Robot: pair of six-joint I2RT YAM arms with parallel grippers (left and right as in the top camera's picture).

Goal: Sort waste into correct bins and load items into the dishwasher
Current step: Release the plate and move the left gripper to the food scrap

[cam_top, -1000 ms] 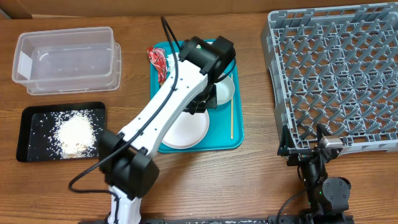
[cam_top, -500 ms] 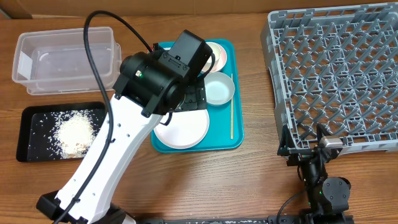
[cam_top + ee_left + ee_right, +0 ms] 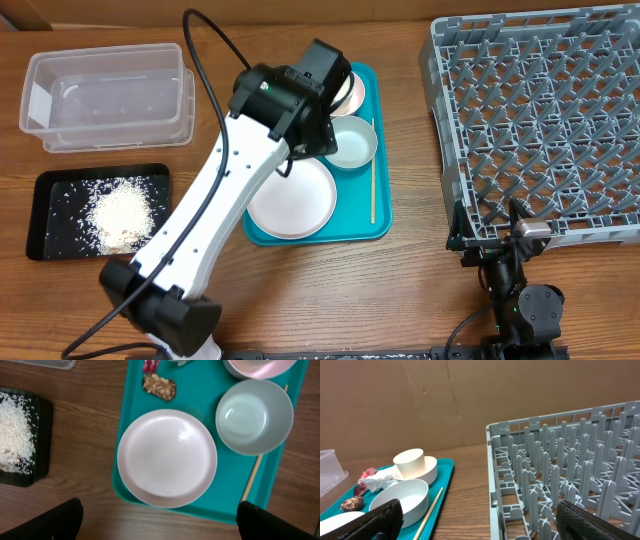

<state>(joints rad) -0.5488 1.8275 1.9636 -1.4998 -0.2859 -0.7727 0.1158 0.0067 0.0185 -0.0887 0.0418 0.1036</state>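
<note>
My left gripper (image 3: 159, 511) hangs open and empty high above the teal tray. Below it lie the pale plate (image 3: 167, 457), the grey-blue bowl (image 3: 254, 416), the pink bowl (image 3: 260, 366), the brown food lump (image 3: 159, 386), the red wrapper (image 3: 150, 365) and the wooden stick (image 3: 255, 472). The left wrist (image 3: 300, 100) hides the tray's back left from overhead. My right gripper (image 3: 480, 515) is open and empty, well above the table at the front left corner of the dish rack (image 3: 570, 470). Its view shows the white cup (image 3: 410, 462) in the pink bowl and the napkin (image 3: 382, 479).
The clear tub (image 3: 108, 95) stands at the back left. In front of it is the black tray (image 3: 45, 190) holding white rice crumbs (image 3: 120, 212). The teal tray (image 3: 360, 230) sits mid-table. The rack (image 3: 540, 125) fills the right side.
My left gripper has gone from shut to open. Its arm has lifted and swung over the tray, now covering the red wrapper from overhead. The right arm has not moved.
</note>
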